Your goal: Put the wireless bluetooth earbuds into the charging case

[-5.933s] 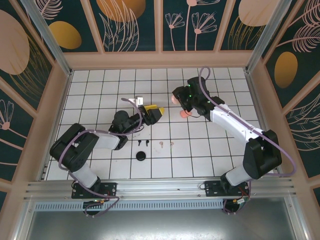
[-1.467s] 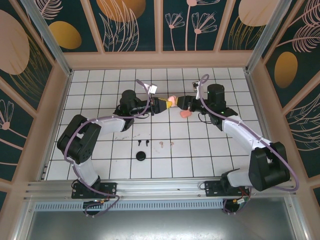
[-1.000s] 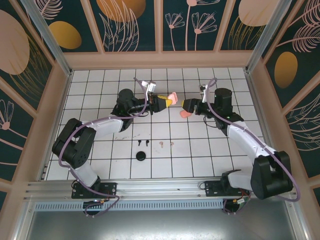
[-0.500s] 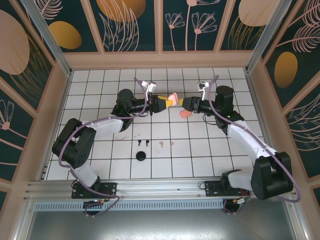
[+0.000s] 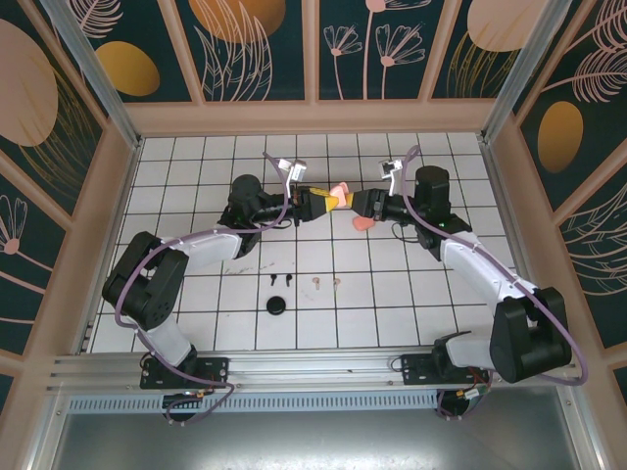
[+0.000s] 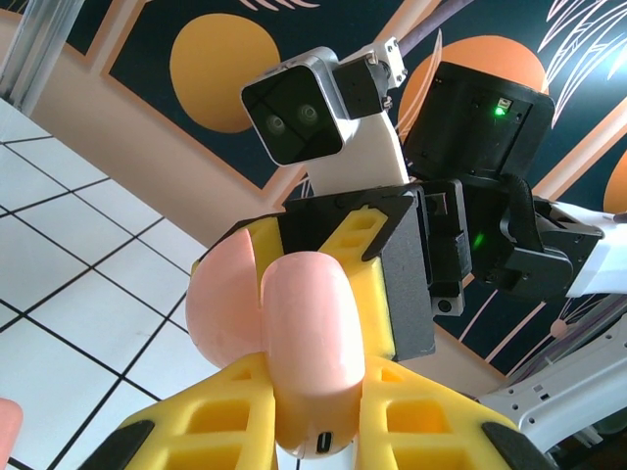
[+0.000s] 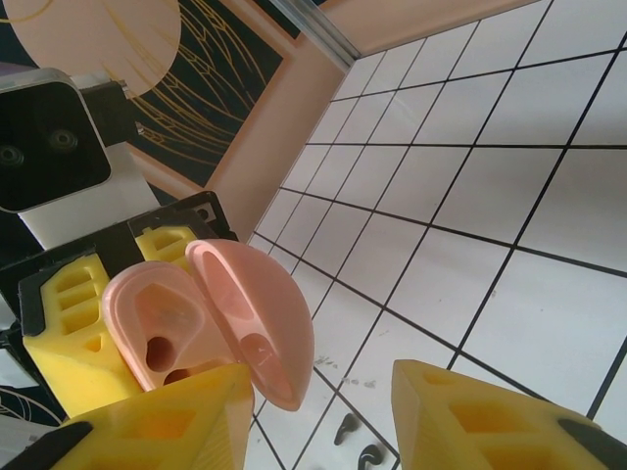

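Jaws: left gripper (image 5: 325, 201) pinched pink charging case (image 6: 308, 333) mid-air, lid open; right gripper (image 7: 323, 384) spread beside it. Tiny earbuds (image 5: 274, 280) lay on tiles (image 5: 392, 294). Case prob light, slick, hinge fragile, so grip base.

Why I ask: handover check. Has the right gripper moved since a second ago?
Yes. The right gripper moved left relative to the pink piece on the tiles.

Right hand (image 5: 359, 204) nose-to-nose with left hand (image 5: 326, 199); open pink case (image 7: 230, 313) blocks straight ahead. Coral item (image 5: 362, 223) on bench (image 5: 196, 176) just below it. Earbuds (image 5: 274, 280), black disc (image 5: 276, 306) clutter tiles nearer the bases. Beyond both hands, free.
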